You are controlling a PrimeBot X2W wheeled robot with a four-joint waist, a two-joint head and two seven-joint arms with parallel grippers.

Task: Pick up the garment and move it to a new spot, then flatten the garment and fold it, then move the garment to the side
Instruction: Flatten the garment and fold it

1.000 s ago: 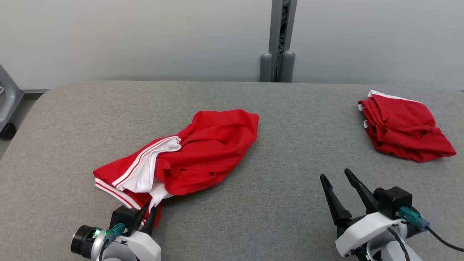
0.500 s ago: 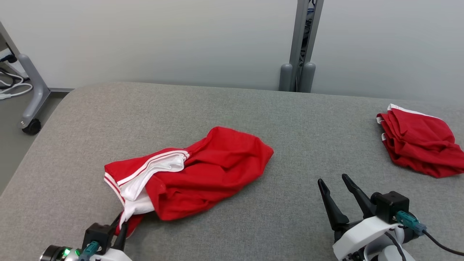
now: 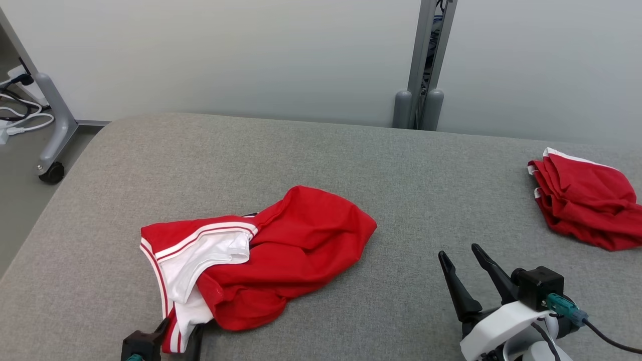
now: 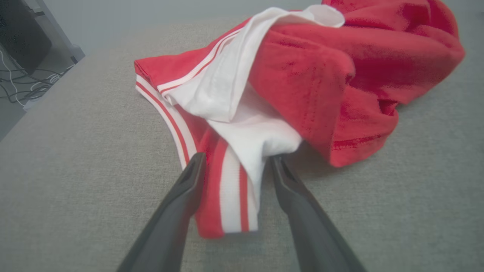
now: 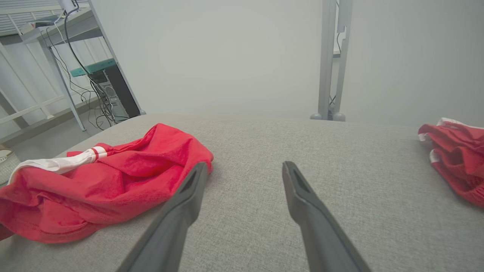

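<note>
The garment (image 3: 291, 250) is a crumpled pair of red shorts with a white lining and white stripes. It lies on the grey padded table (image 3: 351, 160), left of centre. My left gripper (image 3: 179, 331) is at its near striped hem, low in the head view. In the left wrist view the left gripper (image 4: 237, 158) is open. The striped hem of the garment (image 4: 321, 75) lies loose on the table between the spread fingers. My right gripper (image 3: 457, 250) hovers open over bare table to the right, holding nothing. The right wrist view has the right gripper (image 5: 245, 165) just right of the garment (image 5: 113, 177).
A second red garment (image 3: 587, 210) lies bunched at the table's far right, also seen in the right wrist view (image 5: 457, 151). A grey post (image 3: 424, 65) stands behind the table. A wheeled frame leg (image 3: 50, 135) and cables sit on the floor at the left.
My left gripper has opened and let go of the garment's hem, which now rests on the table. The head camera has shifted. The right gripper stays open.
</note>
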